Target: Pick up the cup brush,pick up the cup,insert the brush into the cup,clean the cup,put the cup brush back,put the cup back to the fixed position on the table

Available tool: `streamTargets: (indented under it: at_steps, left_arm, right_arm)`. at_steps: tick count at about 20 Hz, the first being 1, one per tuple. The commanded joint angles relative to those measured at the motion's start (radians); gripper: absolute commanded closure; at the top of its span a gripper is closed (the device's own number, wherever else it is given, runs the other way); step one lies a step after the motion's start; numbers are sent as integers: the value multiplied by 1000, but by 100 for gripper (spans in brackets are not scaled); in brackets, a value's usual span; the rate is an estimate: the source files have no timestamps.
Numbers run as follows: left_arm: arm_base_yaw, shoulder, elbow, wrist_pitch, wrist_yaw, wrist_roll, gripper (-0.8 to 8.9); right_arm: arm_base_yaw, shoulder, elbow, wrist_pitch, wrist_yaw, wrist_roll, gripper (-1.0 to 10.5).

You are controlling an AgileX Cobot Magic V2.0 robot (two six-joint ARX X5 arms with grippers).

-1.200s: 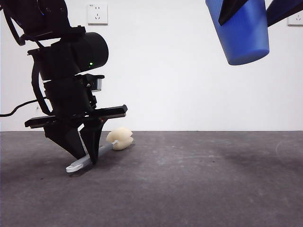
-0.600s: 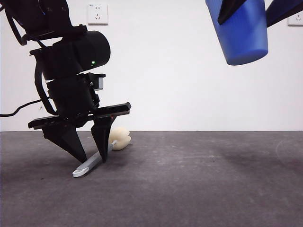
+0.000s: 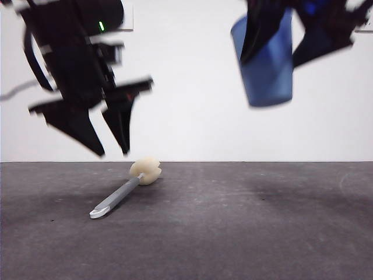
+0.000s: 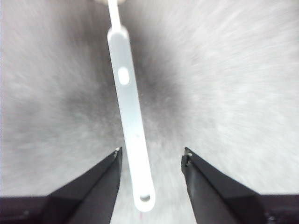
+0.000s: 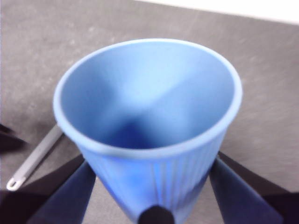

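Observation:
The cup brush (image 3: 125,189) lies on the table (image 3: 245,227), its cream sponge head at the far end and its white tip toward the camera. My left gripper (image 3: 112,153) hangs open and empty just above it. In the left wrist view the grey handle (image 4: 131,121) lies on the table between the open jaws of the left gripper (image 4: 152,151), apart from both. My right gripper (image 3: 271,58) is shut on the blue cup (image 3: 265,64) and holds it high at the upper right, tilted. In the right wrist view the cup (image 5: 149,107) shows its open mouth, with the right gripper (image 5: 152,161) clamped on its ribbed sides.
A white wall stands behind the table. A wall socket (image 3: 366,23) shows at the top right. The brush handle's tip (image 5: 32,158) also shows on the table in the right wrist view, beside the cup.
My left gripper has let go of the brush handle and risen; the brush now lies flat on the table. My right gripper has moved left and lower with the cup.

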Motion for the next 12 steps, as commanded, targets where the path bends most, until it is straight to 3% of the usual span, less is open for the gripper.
streamTargets:
  at_steps: [1, 6, 10, 12]
  left_arm:
    - [2, -108, -6, -29, 16, 49, 593]
    - [-1, -365, -6, -68, 107, 58, 593]
    - [-1, -517, -6, -154, 114, 63, 593]
    - [-1, -561, -6, -175, 115, 65, 593]
  right_arm:
    - [-37, 39, -67, 135, -43, -2, 963]
    - [-105, 159, -184, 401, -127, -39, 964]
    - [-151, 287, -236, 630, -150, -53, 963]
    - [-173, 348, -236, 719, -202, -71, 963]
